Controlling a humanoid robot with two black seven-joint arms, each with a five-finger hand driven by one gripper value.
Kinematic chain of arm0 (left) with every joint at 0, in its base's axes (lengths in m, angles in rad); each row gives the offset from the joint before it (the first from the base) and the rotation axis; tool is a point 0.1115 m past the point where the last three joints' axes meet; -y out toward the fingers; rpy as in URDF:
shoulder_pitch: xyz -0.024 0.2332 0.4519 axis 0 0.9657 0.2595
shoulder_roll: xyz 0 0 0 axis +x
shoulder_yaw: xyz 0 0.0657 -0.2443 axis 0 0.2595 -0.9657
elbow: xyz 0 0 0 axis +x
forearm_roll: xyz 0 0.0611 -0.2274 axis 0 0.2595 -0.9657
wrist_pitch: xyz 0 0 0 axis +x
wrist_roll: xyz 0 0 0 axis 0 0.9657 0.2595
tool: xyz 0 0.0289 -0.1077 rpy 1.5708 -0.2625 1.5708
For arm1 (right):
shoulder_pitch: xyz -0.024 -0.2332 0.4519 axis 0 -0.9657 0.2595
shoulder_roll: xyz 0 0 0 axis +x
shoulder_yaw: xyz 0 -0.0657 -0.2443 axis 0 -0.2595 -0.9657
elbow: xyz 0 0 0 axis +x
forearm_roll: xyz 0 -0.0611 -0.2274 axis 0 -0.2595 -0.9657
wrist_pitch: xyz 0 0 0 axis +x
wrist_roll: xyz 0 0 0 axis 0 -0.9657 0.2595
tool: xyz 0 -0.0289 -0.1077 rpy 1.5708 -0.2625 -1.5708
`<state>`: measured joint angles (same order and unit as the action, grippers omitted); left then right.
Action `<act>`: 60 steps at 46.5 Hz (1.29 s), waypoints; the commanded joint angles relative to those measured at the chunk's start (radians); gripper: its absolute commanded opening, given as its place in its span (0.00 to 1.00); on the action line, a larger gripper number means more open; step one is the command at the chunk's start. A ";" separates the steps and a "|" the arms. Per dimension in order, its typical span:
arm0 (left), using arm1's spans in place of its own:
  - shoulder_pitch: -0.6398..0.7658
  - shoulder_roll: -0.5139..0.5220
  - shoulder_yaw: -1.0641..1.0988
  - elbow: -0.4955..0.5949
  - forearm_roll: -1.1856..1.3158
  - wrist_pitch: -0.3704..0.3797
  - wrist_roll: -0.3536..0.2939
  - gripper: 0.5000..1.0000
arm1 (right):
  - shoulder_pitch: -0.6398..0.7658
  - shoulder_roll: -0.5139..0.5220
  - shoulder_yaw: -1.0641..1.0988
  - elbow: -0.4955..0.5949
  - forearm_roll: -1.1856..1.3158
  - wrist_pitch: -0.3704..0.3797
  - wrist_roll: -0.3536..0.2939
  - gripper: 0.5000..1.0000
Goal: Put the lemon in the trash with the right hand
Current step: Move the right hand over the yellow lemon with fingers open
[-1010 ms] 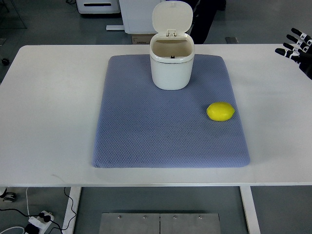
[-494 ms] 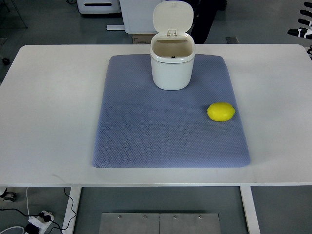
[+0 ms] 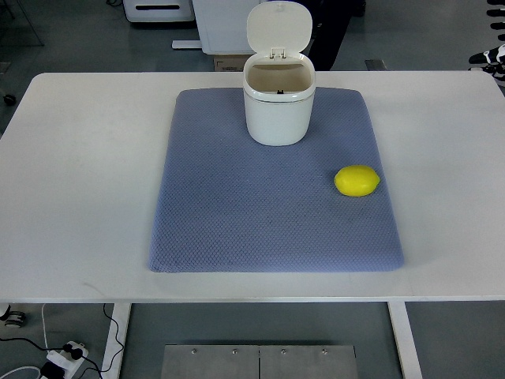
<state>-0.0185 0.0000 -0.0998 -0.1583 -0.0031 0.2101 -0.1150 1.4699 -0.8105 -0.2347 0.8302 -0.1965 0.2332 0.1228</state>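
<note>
The lemon (image 3: 357,180), right of the open trash bin (image 3: 278,106), is ungrasped; reaching is needed. Right hand (image 3: 493,59): fingers are open.

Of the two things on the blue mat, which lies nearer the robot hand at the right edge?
The lemon: it lies near the mat's right edge, toward the right hand, while the open white trash bin stands at the mat's far middle.

My counter (image 3: 79,174) looks smooth, matt white; the mat (image 3: 237,213) is quilted blue-grey cloth; the trash bin (image 3: 278,110) is glossy white plastic; the lemon (image 3: 357,181) has dimpled yellow skin.
</note>
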 commanded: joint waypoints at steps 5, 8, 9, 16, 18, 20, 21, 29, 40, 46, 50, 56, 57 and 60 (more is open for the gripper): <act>0.000 0.000 0.000 0.000 0.000 0.000 0.000 1.00 | 0.098 0.007 -0.132 0.041 0.002 0.003 0.000 1.00; 0.000 0.000 0.000 0.000 0.000 0.000 0.000 1.00 | 0.136 0.007 -0.181 0.072 0.002 0.003 0.000 1.00; 0.000 0.000 0.000 0.000 0.000 0.000 0.000 1.00 | 0.150 0.007 -0.198 0.079 0.002 0.003 0.000 1.00; 0.000 0.000 0.000 0.000 0.000 0.000 0.000 1.00 | 0.234 0.008 -0.302 0.119 0.005 0.003 0.000 1.00; 0.000 0.000 0.000 0.000 0.000 0.000 0.000 1.00 | 0.251 0.013 -0.325 0.124 0.005 0.005 0.000 1.00; 0.000 0.000 0.000 0.000 0.000 0.000 0.000 1.00 | 0.265 0.020 -0.345 0.124 0.003 0.005 0.000 1.00; 0.000 0.000 0.000 0.000 0.000 0.000 0.000 1.00 | 0.273 0.024 -0.354 0.124 0.000 0.008 0.000 1.00; 0.000 0.000 0.000 0.000 0.000 0.000 0.000 1.00 | 0.357 0.074 -0.442 0.133 -0.012 0.046 0.009 1.00; 0.000 0.000 0.000 0.000 0.000 0.000 0.000 1.00 | 0.483 0.192 -0.630 0.196 -0.113 0.044 0.052 1.00; 0.000 0.000 0.000 -0.001 0.000 0.000 0.000 1.00 | 0.540 0.249 -0.686 0.234 -0.118 0.041 0.054 1.00; 0.000 0.000 0.000 0.000 0.000 0.000 0.000 1.00 | 0.566 0.281 -0.722 0.263 -0.118 0.034 0.055 1.00; 0.000 0.000 0.000 -0.001 0.000 0.000 0.000 1.00 | 0.586 0.318 -0.753 0.328 -0.118 -0.003 0.055 1.00; 0.000 0.000 0.000 0.000 0.000 0.000 0.000 1.00 | 0.587 0.321 -0.758 0.340 -0.118 -0.012 0.055 1.00; 0.000 0.000 0.000 0.000 0.000 0.000 0.000 1.00 | 0.587 0.336 -0.768 0.372 -0.118 -0.041 0.055 1.00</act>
<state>-0.0183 0.0000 -0.0997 -0.1586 -0.0031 0.2102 -0.1150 2.0563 -0.4870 -0.9941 1.1744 -0.3145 0.2194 0.1776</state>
